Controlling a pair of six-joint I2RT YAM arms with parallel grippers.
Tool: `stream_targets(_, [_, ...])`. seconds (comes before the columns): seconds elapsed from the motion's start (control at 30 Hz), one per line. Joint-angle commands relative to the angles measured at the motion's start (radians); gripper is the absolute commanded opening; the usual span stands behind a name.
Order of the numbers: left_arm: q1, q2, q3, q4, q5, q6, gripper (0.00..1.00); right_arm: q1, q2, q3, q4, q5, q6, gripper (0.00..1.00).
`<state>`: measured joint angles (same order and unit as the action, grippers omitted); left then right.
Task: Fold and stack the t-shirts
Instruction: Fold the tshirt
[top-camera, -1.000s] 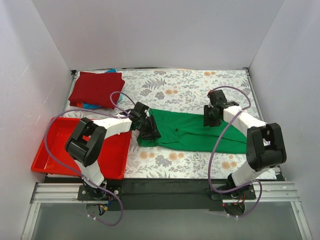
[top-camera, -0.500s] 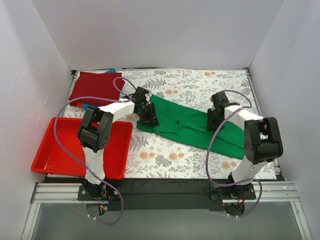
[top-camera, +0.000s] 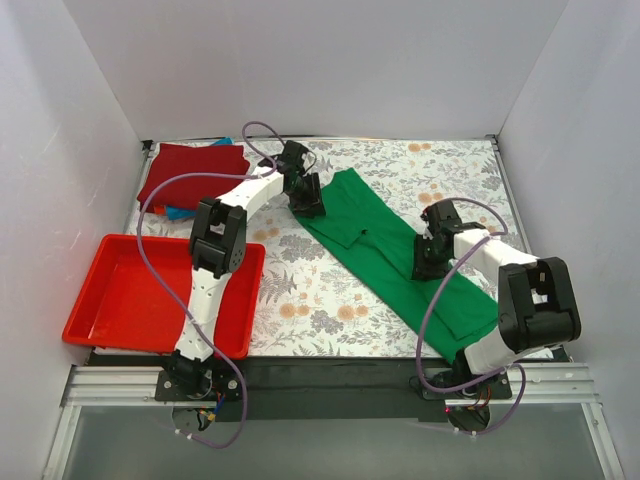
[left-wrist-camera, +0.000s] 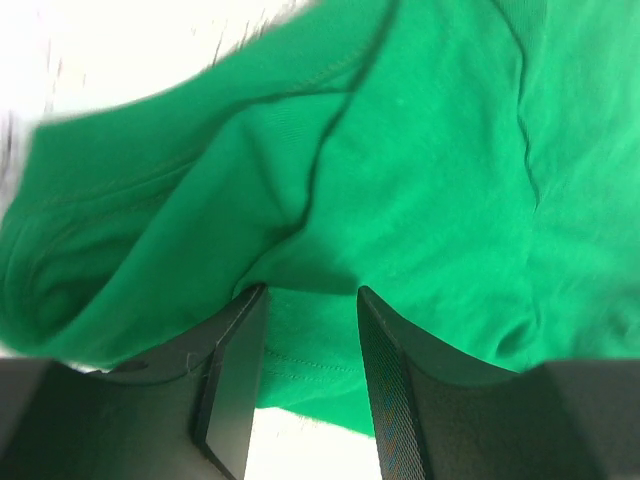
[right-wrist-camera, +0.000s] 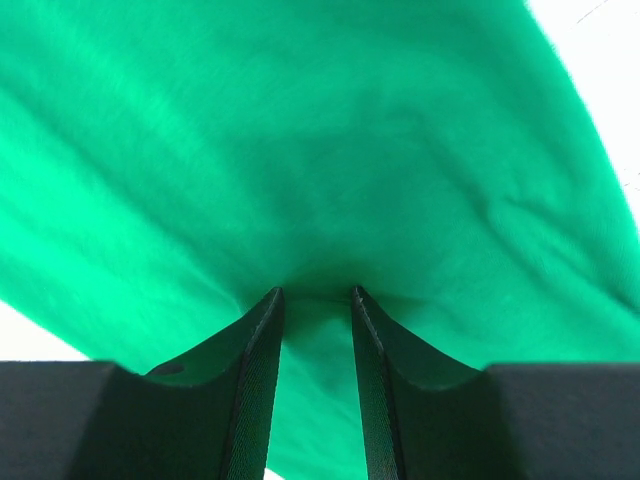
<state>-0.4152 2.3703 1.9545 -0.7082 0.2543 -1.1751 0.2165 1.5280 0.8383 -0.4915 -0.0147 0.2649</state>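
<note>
Green t-shirt (top-camera: 375, 240) lies diagonally, far end pressed down by the outstretched left claw (top-camera: 308, 200), middle by the right claw (top-camera: 428, 265)

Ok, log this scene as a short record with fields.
green t-shirt: long strip lying diagonally on the floral table
left jaws: part open on its far end
right jaws: part open on its nearer, right half
dark red t-shirt: folded, far-left corner, on top of a blue shirt edge
red tray: near-left, apart from the shirts
</note>
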Motion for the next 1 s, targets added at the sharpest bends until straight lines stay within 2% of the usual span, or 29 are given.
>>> stream_targets(0.0, [0.018,0.132,0.118,-0.072,-0.151,0.058,0.41,0.014,-0.023,-0.013,-0.125,-0.008,0.016,0.41])
stream_targets(0.03, [0.018,0.139,0.185,-0.085,-0.151,0.060,0.41,0.015,-0.028,0.002,-0.133,0.004,0.013,0.41])
stream_targets(0.13, [0.018,0.120,0.250,-0.083,-0.148,0.046,0.41,0.014,-0.051,0.083,-0.186,0.044,0.004,0.41])
stream_targets(0.23, [0.016,0.052,0.242,-0.054,-0.135,0.017,0.41,0.014,-0.058,0.139,-0.214,0.044,-0.009,0.41])
stream_targets(0.4, [-0.002,-0.089,0.106,0.015,-0.125,-0.032,0.41,0.015,-0.072,0.148,-0.229,0.022,-0.038,0.42])
stream_targets(0.53, [-0.063,-0.183,0.002,0.098,-0.087,-0.084,0.42,0.014,-0.078,0.091,-0.203,-0.027,-0.056,0.42])
stream_targets(0.77, [-0.120,-0.102,-0.051,0.128,-0.006,-0.198,0.42,0.015,-0.068,-0.001,-0.121,-0.120,-0.040,0.41])
stream_targets(0.97, [-0.116,-0.028,-0.095,0.145,-0.003,-0.205,0.42,0.021,-0.046,-0.062,-0.079,-0.152,-0.018,0.41])
